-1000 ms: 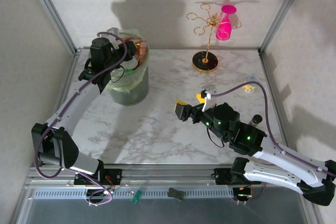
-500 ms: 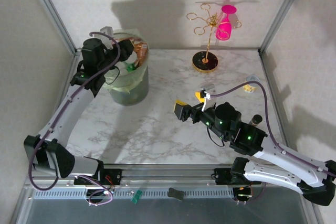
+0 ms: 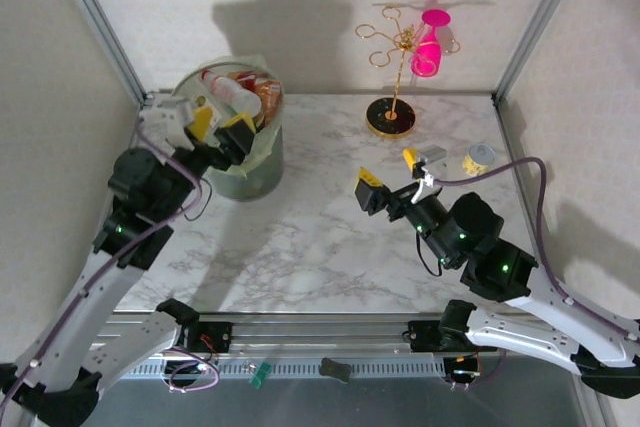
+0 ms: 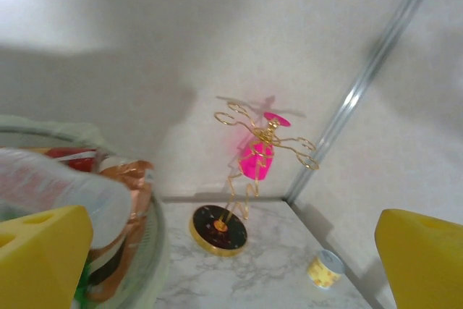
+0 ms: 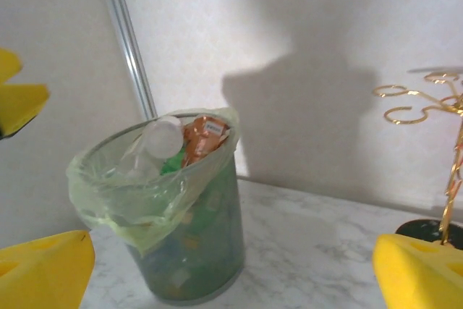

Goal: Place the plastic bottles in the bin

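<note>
Top external: bottles lie piled in the bin.
Left gripper and right gripper both gape wide, empty.

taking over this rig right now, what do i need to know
Left gripper: jaws open, empty, by the bin.
Right gripper: jaws open, empty, above mid-table.
The bin stands upright at the back left, with bottles piled to its rim.
Done: those bottles are in.
Left: a small yellow-patterned container stands near the right edge. I cannot tell if it is a bottle, so check it.
</note>
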Available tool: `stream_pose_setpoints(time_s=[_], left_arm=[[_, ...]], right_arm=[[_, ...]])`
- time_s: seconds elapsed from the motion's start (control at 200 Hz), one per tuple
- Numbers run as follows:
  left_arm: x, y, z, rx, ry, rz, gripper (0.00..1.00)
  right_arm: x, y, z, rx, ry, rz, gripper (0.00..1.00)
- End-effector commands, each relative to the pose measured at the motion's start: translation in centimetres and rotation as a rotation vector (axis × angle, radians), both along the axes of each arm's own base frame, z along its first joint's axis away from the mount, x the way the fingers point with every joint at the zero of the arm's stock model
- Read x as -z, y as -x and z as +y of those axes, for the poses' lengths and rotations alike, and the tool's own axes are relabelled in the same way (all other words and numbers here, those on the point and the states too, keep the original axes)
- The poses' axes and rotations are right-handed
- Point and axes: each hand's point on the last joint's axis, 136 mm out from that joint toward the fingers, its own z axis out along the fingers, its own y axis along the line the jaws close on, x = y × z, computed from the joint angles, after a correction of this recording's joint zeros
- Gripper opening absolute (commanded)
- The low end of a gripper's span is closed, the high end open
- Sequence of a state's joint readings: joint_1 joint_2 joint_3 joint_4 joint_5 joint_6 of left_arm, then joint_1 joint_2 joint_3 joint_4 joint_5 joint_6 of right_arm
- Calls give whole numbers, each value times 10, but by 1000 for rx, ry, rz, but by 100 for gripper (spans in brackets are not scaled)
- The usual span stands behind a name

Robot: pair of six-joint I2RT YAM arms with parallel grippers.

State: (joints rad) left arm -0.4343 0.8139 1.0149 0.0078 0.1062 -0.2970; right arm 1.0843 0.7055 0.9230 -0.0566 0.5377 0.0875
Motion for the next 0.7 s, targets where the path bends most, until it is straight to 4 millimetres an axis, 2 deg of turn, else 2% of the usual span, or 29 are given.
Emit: stream_pose_setpoints(time_s=[0.0,0.095,0.15,0.23,0.26,0.31,0.37,0.436,0.501,0.556,0.561,0.566,0.696], left_arm=[[15,9,34,-167,6,-23,99],[31,23,67,-312,40,-4,99],[33,31,75,-339,15,-39,99],[46,38,60,-269,-176,-123,99],[53,37,62,-285,-190,-114,99],[70,30,65,-307,-181,-64,99],[93,21,49,-242,-255,-21,99],[110,13,37,-187,-287,35,99],[123,7,41,-217,-278,67,99],[140,7,43,-231,-306,65,99],[137,8,44,-237,-299,54,99],[144,7,45,-240,-306,67,99],[173,14,68,-361,-245,-4,99]], right_arm=[[-11,5,-10,17,5,-118,99],[-8,3,-22,68,1,-126,99],[-2,-2,-32,128,7,-114,99],[4,-4,-43,185,1,-110,99],[6,-4,-45,191,5,-115,99],[11,-4,-45,194,28,-135,99],[23,-5,-45,206,81,-171,99],[31,-8,-54,269,86,-203,99],[36,-8,-56,274,100,-237,99],[49,-8,-51,254,155,-282,99],[51,-8,-51,253,161,-284,99],[52,-9,-51,256,164,-289,99],[82,-18,-58,303,144,-333,99]])
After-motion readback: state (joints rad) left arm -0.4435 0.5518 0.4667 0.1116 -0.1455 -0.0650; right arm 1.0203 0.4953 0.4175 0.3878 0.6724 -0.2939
